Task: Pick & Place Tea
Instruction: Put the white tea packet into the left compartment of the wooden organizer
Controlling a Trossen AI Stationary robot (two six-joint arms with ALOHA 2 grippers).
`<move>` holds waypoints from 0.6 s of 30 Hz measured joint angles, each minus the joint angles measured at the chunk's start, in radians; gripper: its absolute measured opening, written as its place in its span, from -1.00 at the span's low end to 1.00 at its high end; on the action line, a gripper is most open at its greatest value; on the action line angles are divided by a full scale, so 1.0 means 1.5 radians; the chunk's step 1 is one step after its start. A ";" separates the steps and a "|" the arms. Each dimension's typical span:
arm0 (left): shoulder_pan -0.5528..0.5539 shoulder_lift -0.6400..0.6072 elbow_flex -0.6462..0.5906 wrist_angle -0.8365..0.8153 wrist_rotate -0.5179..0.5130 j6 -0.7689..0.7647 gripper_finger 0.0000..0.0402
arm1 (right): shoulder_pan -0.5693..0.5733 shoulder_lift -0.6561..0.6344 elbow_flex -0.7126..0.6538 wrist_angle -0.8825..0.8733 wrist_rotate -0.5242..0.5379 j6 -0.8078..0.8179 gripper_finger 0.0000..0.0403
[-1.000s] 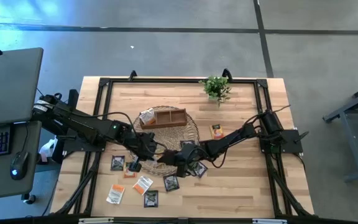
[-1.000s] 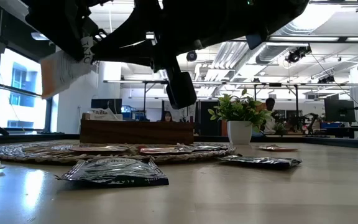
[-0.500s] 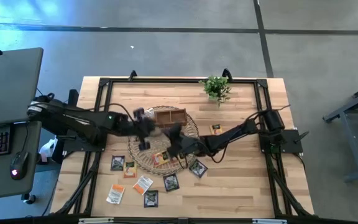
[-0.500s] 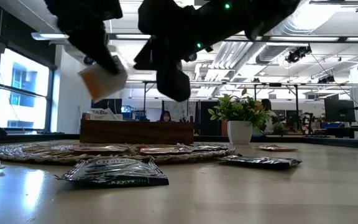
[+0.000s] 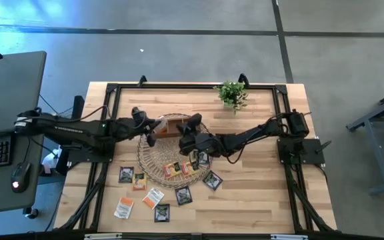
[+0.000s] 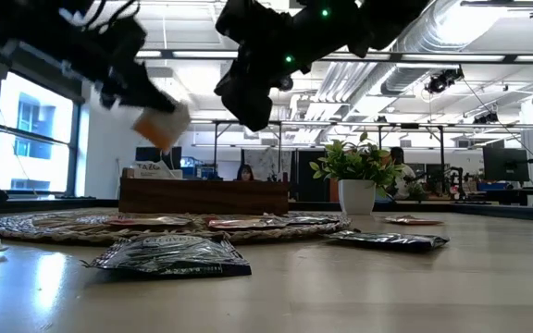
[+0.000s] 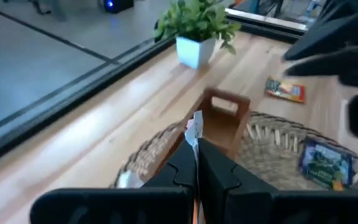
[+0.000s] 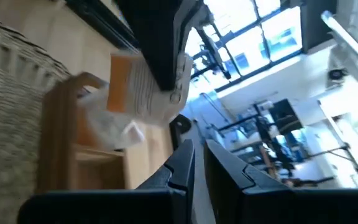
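My left gripper [image 5: 150, 133] is shut on a white-and-orange tea packet [image 6: 156, 121] in the air by the left end of the brown wooden tray [image 5: 181, 125]. The tray stands on the round woven mat [image 5: 153, 159]. The packet also shows in the right wrist view [image 8: 135, 87]. My right gripper [image 5: 186, 142] hovers over the mat beside the tray's right part, its fingers [image 8: 180, 163] close together with nothing between them. Several more packets lie on the mat [image 5: 173, 170] and on the table [image 5: 153, 197]. My left gripper pinches the packet between its two fingers at its white end [image 8: 169, 84]. In the left wrist view the packet is edge-on, and its edge [image 7: 194, 126] sticks out past the fingertips. The fingers come from the table's left. The packet is tilted and lifted clear.
A small potted plant [image 5: 231, 95] stands at the far edge. One orange packet [image 5: 233, 141] lies right of the mat. A dark packet [image 6: 169, 255] lies nearest in the low view. A white packet [image 5: 157, 123] is in the tray's left part.
My left gripper has carried the packet up and toward the far edge, from the near side of the mat to the tray's left end. My right gripper has risen from the packets at the mat's near side and gone toward the tray.
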 joint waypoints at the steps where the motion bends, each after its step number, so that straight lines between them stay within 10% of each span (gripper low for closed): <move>1: 0.002 0.000 -0.023 0.025 0.001 -0.007 -1.00 | 0.000 0.000 0.000 -0.006 -0.008 0.006 -0.84; 18: 0.005 0.003 -0.128 0.152 -0.017 -0.018 -1.00 | 0.000 0.000 0.000 -0.034 -0.145 0.043 -0.84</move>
